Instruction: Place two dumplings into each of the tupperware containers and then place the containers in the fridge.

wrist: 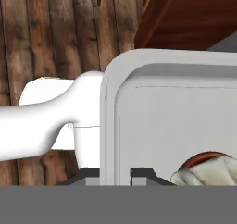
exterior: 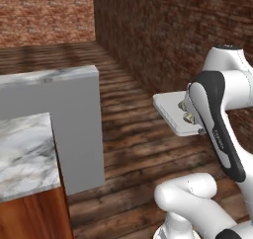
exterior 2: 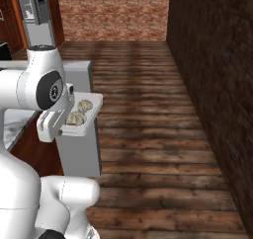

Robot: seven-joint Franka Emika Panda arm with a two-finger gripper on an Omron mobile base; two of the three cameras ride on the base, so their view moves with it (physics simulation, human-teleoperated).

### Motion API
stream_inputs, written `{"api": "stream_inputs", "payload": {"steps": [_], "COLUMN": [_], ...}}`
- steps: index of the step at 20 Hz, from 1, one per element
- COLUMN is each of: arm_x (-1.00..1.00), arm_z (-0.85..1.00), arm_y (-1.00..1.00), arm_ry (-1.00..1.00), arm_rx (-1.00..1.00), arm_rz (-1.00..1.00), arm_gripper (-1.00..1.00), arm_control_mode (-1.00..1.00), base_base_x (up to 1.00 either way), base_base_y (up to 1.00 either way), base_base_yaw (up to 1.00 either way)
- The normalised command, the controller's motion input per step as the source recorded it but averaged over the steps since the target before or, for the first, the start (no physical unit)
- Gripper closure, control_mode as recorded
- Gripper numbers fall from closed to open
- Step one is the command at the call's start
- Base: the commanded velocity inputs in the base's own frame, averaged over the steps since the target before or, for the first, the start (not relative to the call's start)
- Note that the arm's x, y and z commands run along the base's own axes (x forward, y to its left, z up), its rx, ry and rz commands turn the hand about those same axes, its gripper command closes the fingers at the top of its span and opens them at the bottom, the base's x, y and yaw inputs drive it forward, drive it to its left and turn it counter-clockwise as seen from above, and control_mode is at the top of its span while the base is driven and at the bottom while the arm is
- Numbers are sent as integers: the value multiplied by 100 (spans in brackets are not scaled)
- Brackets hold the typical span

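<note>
One grey tupperware container (exterior: 168,110) hangs in the air over the wooden floor, level, with two dumplings (exterior 2: 85,105) (exterior 2: 76,118) lying in it. My gripper (wrist: 114,174) is shut on its rim, one fingertip on each side of the container's (wrist: 176,121) wall. One dumpling (wrist: 208,174) lies close to the fingers. In the left base view my forearm covers part of the dumplings (exterior: 188,105). A tall grey appliance (exterior 2: 37,6), possibly the fridge, stands far back on the left.
A marble-topped counter (exterior: 24,149) with a grey end panel (exterior: 74,129) stands just left of the held container. A dark brick wall (exterior: 163,30) runs along the right. Open wooden floor (exterior 2: 148,134) stretches ahead.
</note>
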Motion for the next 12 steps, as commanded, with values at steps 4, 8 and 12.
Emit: {"api": "stream_inputs", "payload": {"steps": [4,8,12], "arm_x": [0,0,0], "arm_z": [0,0,0], "arm_y": [0,0,0], "arm_ry": [0,0,0], "arm_rx": [0,0,0], "arm_rz": [0,0,0], "arm_gripper": [100,100,100], "arm_control_mode": [100,100,100], "base_base_x": [100,100,100], "base_base_y": [-86,-92,-42], "base_base_yaw": [0,5,7]}}
